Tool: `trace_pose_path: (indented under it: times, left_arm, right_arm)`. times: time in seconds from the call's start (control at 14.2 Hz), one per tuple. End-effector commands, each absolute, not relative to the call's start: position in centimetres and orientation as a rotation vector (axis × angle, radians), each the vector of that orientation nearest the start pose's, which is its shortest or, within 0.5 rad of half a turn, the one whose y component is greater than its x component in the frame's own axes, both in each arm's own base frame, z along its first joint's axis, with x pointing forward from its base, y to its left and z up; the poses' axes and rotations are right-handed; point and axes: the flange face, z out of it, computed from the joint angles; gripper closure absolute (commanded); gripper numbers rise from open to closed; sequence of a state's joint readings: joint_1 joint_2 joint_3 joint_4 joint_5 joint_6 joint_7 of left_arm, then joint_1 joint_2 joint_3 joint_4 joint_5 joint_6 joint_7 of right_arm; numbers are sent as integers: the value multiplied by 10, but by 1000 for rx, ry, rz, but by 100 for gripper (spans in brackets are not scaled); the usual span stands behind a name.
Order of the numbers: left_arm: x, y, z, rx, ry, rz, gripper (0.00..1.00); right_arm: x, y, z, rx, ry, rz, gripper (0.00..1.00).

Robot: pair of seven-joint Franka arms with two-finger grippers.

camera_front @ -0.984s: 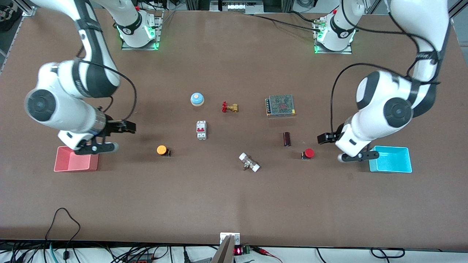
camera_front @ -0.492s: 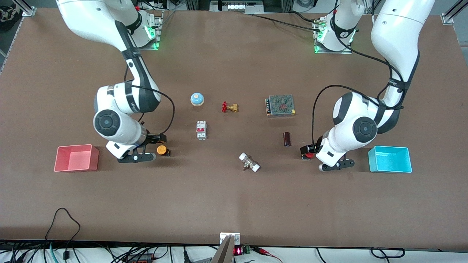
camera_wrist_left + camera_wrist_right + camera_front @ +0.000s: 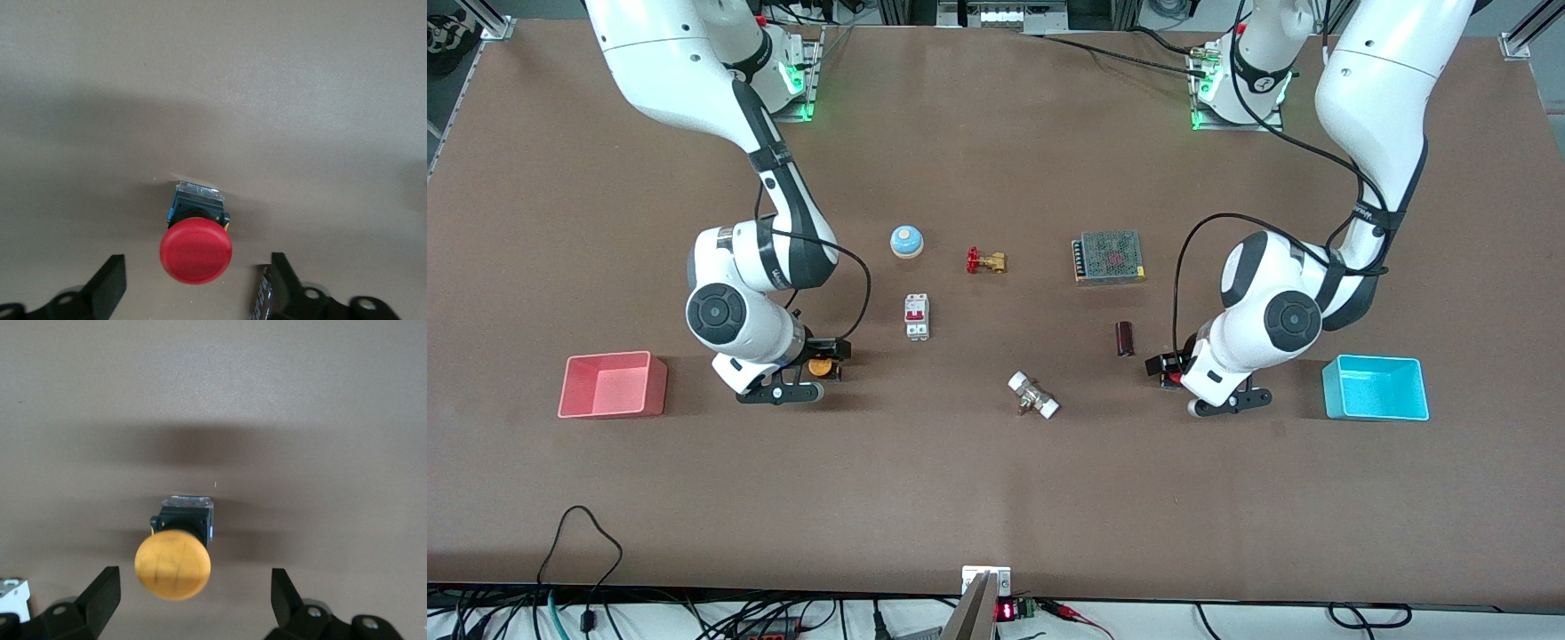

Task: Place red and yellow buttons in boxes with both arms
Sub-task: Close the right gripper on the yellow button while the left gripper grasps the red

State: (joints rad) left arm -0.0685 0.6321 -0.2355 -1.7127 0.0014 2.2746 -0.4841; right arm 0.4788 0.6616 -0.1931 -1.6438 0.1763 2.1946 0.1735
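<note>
Two buttons are lined up for pickup: the yellow button [image 3: 173, 565] lies on the table between the pink-red box [image 3: 612, 384] and the white breaker [image 3: 917, 316], under the right gripper [image 3: 192, 603], whose jaws stand open on either side of its cap; the red button [image 3: 195, 248] lies between the dark cylinder [image 3: 1125, 339] and the cyan box [image 3: 1375, 388], under the left gripper [image 3: 192, 287], jaws likewise spread. Both look light, rigid and hard-shelled, with smooth rounded caps likely to slip, so the squarer black base or the neck under the cap seems the safer hold. Against half a second ago, both arms have shifted slightly inward and sit more squarely over their buttons
</note>
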Motion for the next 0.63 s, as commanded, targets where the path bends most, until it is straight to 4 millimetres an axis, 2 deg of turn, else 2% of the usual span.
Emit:
trace_pose_path:
  times: [0.0, 0.21, 0.35, 0.49, 0.56]
  left_arm:
    - [644, -189, 227, -3217, -388, 152, 25]
    - [644, -188, 227, -3216, -393, 154, 47]
    - [646, -189, 230, -3220, -396, 143, 58]
    - [649, -188, 234, -3223, -399, 129, 68]
    - [650, -186, 236, -3223, -404, 124, 72]
  right_arm:
    - [651, 215, 222, -3132, -23, 118, 0]
    - [650, 214, 212, -3132, -13, 132, 0]
    - [650, 214, 210, -3134, -14, 126, 6]
    - [650, 214, 210, -3133, -10, 129, 29]
    - [650, 214, 210, -3133, -10, 129, 37]
